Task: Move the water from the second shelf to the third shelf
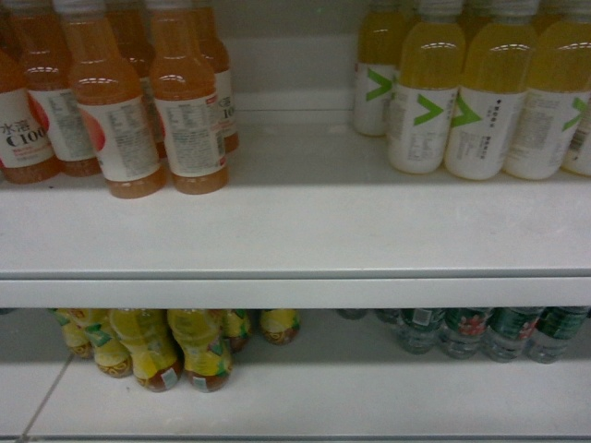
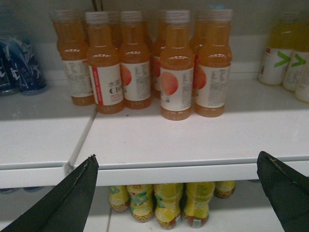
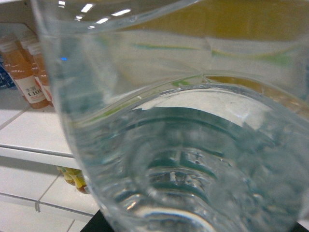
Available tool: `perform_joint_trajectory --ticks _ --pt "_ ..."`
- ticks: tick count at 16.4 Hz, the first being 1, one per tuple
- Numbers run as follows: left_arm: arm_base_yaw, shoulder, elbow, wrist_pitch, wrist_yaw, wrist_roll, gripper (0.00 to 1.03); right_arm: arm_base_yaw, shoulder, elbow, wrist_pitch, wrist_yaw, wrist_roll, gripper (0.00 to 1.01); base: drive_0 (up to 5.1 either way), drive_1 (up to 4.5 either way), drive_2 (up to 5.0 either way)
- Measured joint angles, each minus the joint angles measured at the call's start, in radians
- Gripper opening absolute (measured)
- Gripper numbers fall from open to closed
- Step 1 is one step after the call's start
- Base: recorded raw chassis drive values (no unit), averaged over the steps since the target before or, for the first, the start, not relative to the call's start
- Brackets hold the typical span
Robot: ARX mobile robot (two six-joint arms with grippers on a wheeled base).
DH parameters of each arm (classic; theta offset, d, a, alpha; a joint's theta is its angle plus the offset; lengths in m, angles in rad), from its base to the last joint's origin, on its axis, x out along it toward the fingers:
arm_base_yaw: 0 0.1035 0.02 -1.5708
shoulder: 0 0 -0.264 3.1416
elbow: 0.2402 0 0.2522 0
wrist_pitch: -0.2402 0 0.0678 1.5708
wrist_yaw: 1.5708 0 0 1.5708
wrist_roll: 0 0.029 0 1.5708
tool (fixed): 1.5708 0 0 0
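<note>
The right wrist view is almost filled by a clear ribbed water bottle point(image 3: 193, 145), so close that it looks to be carried by the right gripper; only bits of the gripper's dark fingers show at the bottom edge, so I cannot tell how its jaws stand. The left gripper point(image 2: 178, 193) hangs with its two dark fingers point(image 2: 72, 198) spread wide apart and nothing between them, facing the edge of the white shelf point(image 2: 193, 145).

Judging by this, the carry step is in hand: the bottle is off its shelf and in front of the white shelf, not yet set down. The next move calls for bringing it upright over the bare strip of shelf between the peach drink bottles point(image 1: 148, 111) and the yellow drink bottles point(image 1: 462, 101), clear of both groups.

More water bottles point(image 1: 489, 332) with dark green labels stand below that shelf, at its right end, beside yellow tea bottles point(image 1: 175, 346). The peach labels read "C100"; the yellow ones bear a green V mark. Other print is too small to read.
</note>
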Motion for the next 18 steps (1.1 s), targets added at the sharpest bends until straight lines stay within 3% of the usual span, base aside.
perform_joint_trajectory --ticks 18 --pt "0.0 0.0 0.0 0.0 0.0 0.0 0.98 0.0 0.0 0.0 0.0 0.0 0.0 0.39 -5.0 2.47 2.5"
